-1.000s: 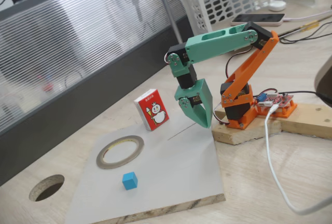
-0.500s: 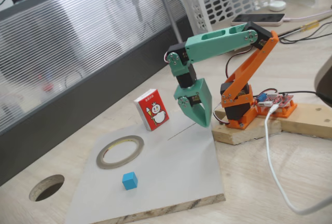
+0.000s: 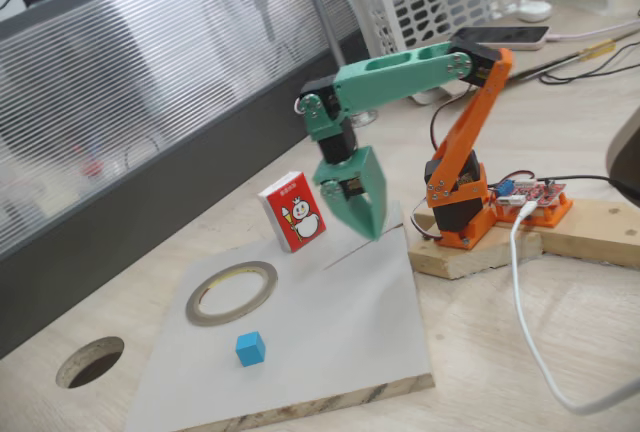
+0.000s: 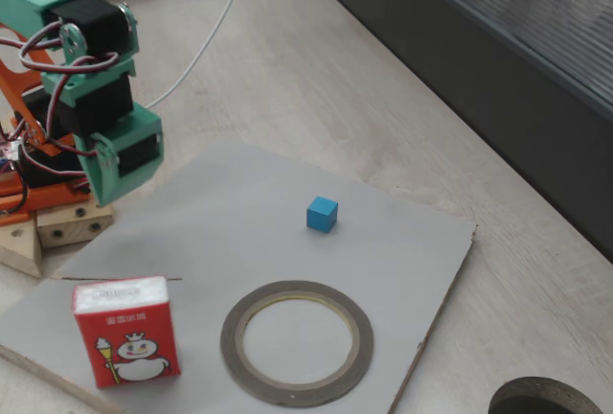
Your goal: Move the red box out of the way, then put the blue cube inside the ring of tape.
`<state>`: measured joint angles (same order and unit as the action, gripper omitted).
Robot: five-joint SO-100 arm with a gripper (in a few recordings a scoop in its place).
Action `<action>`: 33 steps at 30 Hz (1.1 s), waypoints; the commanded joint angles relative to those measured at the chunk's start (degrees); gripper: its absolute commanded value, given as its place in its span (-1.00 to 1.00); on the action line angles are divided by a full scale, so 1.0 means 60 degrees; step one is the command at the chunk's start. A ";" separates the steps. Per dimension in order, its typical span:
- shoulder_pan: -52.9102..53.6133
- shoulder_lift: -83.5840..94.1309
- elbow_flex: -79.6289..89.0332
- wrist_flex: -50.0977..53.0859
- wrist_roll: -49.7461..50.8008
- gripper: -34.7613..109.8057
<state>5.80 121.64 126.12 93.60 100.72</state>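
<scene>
Grey board point(image 3: 340, 322) on wooden table: red box point(image 3: 292, 212) upright at 11 o'clock, ring of tape point(image 3: 232, 292) left, blue cube point(image 3: 250, 349) at 7. Green gripper point(image 3: 362, 227) hanging near box, tips seemingly pressed together, cropped in the other fixed view.

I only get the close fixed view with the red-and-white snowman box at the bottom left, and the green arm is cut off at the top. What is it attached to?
Observer: It joins an orange upper arm on an orange base, mounted on a wooden block.
Operator: Is the claw holding anything?
Observer: No. The green gripper tapers to a closed point, apart from the small red-and-white cardboard box.
Operator: Anything else near the base?
Observer: A red circuit board and a white cable.
</scene>
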 commanded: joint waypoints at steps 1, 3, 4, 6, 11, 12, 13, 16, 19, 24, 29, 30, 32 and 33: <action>0.0117 -0.0278 -0.0542 -0.0908 0.0059 -0.51; 0.0132 -0.0308 -0.0850 -0.1743 0.0059 -0.51; 0.0132 -0.0410 -0.0923 -0.2109 0.0073 -0.51; 0.0542 -0.0806 -0.0864 -0.2637 0.0073 -0.51; 0.2065 -0.1787 -0.0952 -0.2812 0.0059 -0.51; 0.2285 -0.1846 -0.0952 -0.2827 0.0015 -0.51; 0.2461 -0.1904 -0.0952 -0.2827 0.0000 -0.51; 0.2754 -0.2153 -0.0952 -0.2827 0.0000 -0.51; 0.3105 -0.2505 -0.0967 -0.2842 0.0059 -0.51; 0.3647 -0.3193 -0.1069 -0.2871 0.0000 -0.51; 0.3809 -0.3340 -0.2476 -0.2871 -0.0015 -0.51; 0.3809 -0.3457 -0.2827 -0.2871 -0.0015 -0.51; 0.3809 -0.3853 -0.3472 -0.2871 -0.0015 -0.51; 0.3809 -0.4102 -0.3706 -0.2871 -0.0015 -0.51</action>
<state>27.86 98.44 109.25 76.64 100.28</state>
